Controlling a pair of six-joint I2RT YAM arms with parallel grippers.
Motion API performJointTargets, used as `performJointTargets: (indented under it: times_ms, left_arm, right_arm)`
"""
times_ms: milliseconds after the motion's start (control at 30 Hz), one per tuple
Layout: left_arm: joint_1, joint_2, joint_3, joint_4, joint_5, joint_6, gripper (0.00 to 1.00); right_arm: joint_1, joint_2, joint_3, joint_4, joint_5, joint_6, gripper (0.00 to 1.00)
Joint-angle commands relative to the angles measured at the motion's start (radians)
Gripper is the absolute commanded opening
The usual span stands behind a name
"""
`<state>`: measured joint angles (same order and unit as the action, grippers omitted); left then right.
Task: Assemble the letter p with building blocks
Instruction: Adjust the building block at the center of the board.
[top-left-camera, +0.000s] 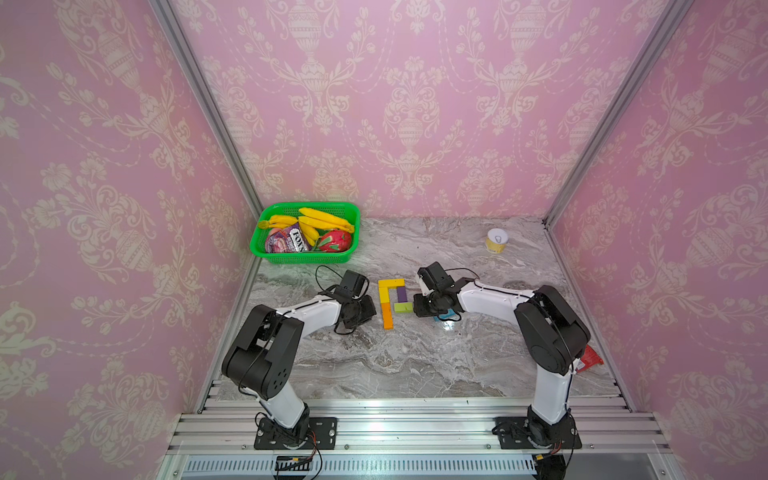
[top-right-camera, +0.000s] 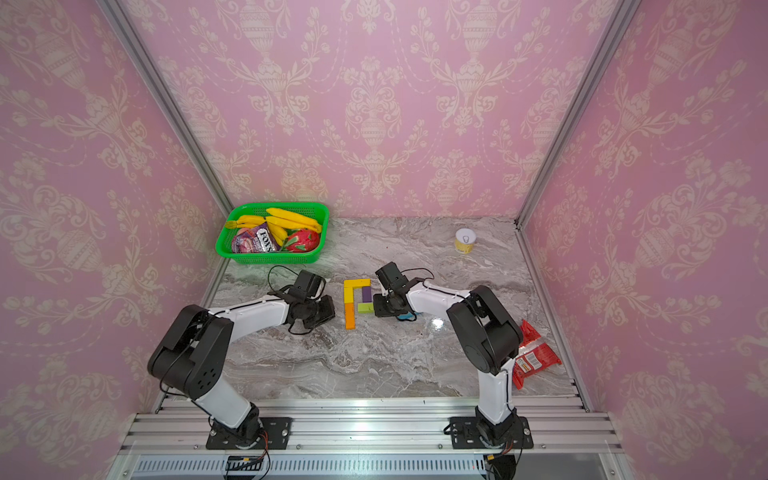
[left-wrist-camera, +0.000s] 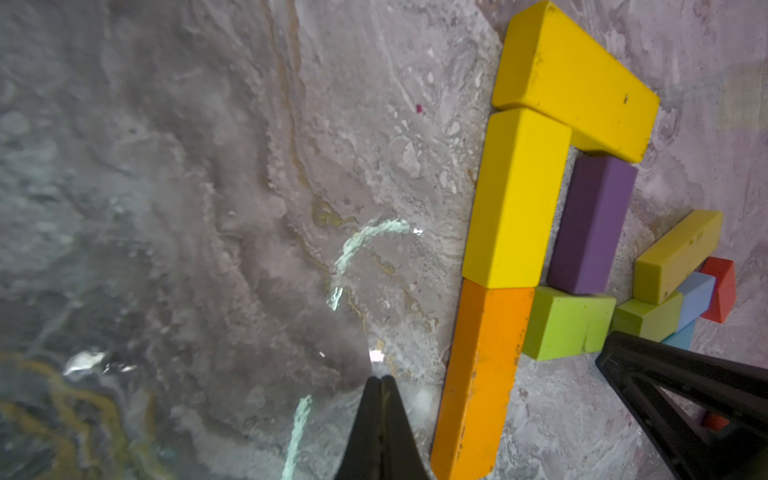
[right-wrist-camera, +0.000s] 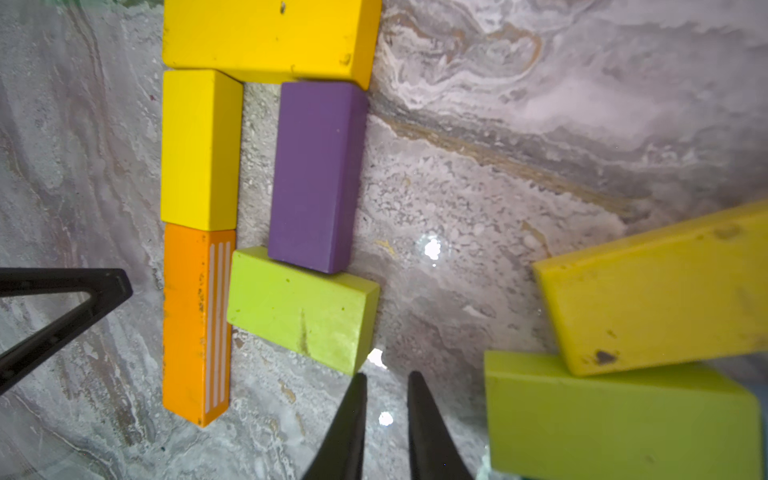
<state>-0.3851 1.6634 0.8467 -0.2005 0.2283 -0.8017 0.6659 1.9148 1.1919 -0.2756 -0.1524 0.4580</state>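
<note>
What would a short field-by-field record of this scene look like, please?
stem: short yellow block above orange block, end to end
bowl: long yellow block on top, purple block at side, lime green block below, askew
left gripper: shut, empty, beside the orange block
right gripper: slightly open, empty, by the lime green block
spare blocks: piled beside the right gripper

Left tool (left-wrist-camera: 380, 379) closed, orange block (left-wrist-camera: 478, 374) beside
</note>
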Motion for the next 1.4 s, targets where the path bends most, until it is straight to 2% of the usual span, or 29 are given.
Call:
performJointTargets:
  times_ms: [0, 1367]
  left_arm:
    - [0.011, 0.018, 0.028, -0.011, 0.014, 0.024, 0.00]
    - [0.014, 0.051, 0.032, -0.006, 0.034, 0.019, 0.00]
  right_arm:
    - [-0.007, 0.026, 0.027, -0.028, -0.012, -0.024, 0.21]
    - [-0.022, 0.094, 0.072, -0.016, -0.036, -0.002, 0.21]
